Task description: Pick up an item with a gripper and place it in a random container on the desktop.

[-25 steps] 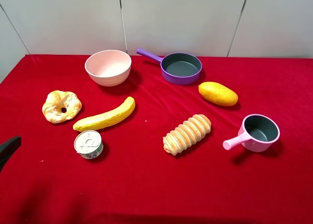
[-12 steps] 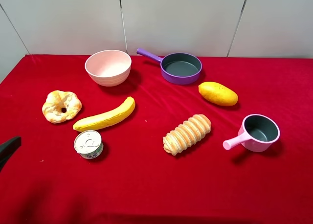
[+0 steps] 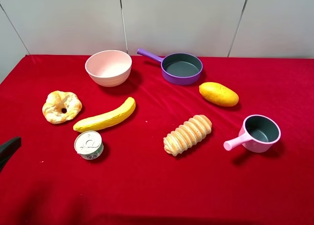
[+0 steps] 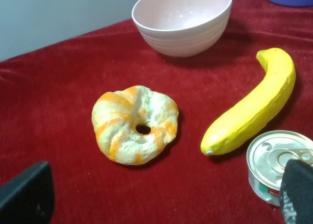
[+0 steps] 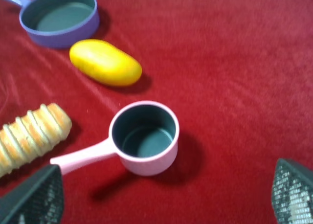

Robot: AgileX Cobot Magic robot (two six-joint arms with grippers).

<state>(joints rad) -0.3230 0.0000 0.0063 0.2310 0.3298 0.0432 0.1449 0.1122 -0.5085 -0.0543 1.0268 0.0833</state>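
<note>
Right hand [image 5: 161,198] gapes wide and empty near the smooth, yellow-orange oval mango [image 5: 105,62].

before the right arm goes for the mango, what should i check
1. Right gripper open and empty: ok.
2. Mango lying free, nothing touching it: ok.
3. Pan upright and empty: ok.
4. Nothing lying between mango and pan: ok.
5. Right gripper lined up on the mango: not ok; its wrist view centres on the saucepan, with the mango beyond it.
6. Left gripper clear of the route: ok; it is open near the doughnut, far from the mango.
</note>
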